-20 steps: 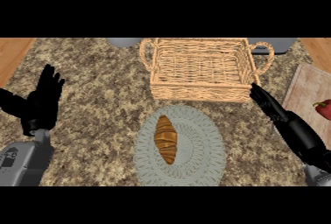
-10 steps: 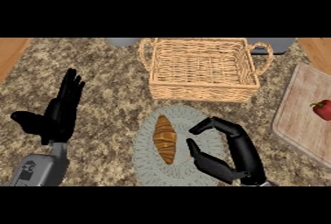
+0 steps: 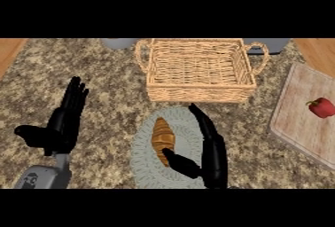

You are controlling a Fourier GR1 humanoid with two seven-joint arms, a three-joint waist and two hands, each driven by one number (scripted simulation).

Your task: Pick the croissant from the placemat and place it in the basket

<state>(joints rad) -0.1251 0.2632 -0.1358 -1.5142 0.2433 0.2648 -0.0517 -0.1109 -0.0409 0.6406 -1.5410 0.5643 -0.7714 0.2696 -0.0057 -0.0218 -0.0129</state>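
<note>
At the left, the black left hand (image 3: pixel 62 126) rests over the speckled granite counter (image 3: pixel 104 75), fingers straight and relaxed. At centre, a golden, ridged croissant (image 3: pixel 162 141) lies on the pale oval woven placemat (image 3: pixel 145 159). The right hand (image 3: pixel 208 150), curled a moment ago, now stretches its fingers flat beside the croissant, thumb touching its near end, grasping nothing. Beyond sits a rectangular wicker basket (image 3: pixel 200 91). Far right, a red pepper (image 3: pixel 321 107) sits on a wooden board (image 3: pixel 297 128).

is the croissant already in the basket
No, the croissant lies on the placemat in front of the basket, with the right hand beside it.
</note>
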